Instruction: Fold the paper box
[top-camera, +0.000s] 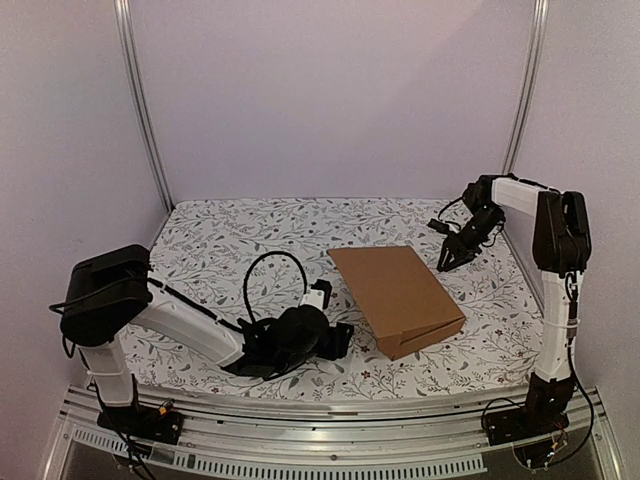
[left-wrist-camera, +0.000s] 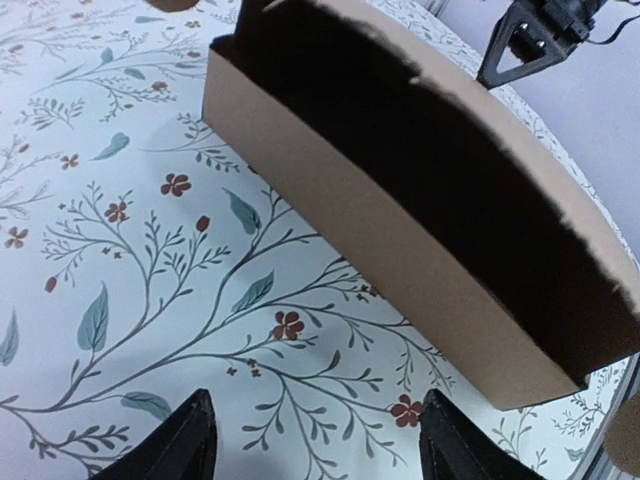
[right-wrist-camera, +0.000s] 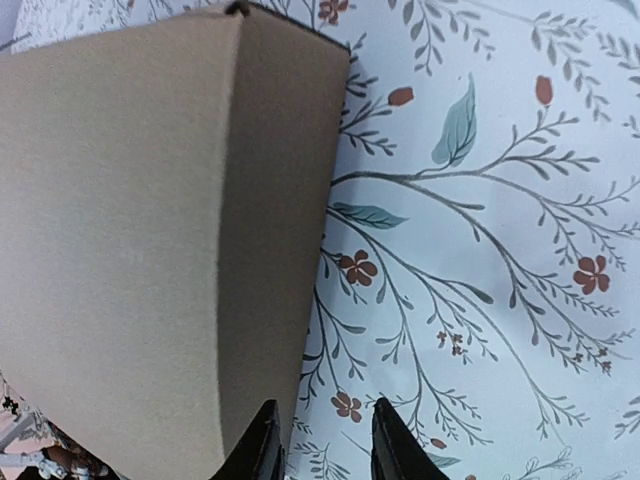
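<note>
1. Box (top-camera: 398, 295) is lying flat on the flowered cloth (top-camera: 220, 240), folded up into its shallow shape. It is sitting skewed, with one corner pointing toward the back wall.
2. The lid is not sitting flush. Along the box's left long side it is gaping, and the left wrist view is showing a dark opening between the lid and the left wall (left-wrist-camera: 400, 250). The lid's edge there is looking ragged.
3. Left gripper (top-camera: 345, 338) is lying low over the cloth, just off the box's near-left corner and pointing at that gaping side.
4. Its jaws are standing wide apart. In its own view (left-wrist-camera: 318, 420) only cloth is showing between the two black fingertips. It is gripping nothing and sitting clear of the box.
5. Right gripper (top-camera: 443, 265) is hanging tilted downward, just beside the box's far-right edge.
6. Its jaws are standing only narrowly parted. Its own view (right-wrist-camera: 322, 430) is showing cloth in the slim gap, so it is holding nothing.
7. In that view the box's top and side (right-wrist-camera: 130, 230) are filling the left half. The nearer finger is sitting close by the box's wall, and I cannot tell whether it is touching.
</note>
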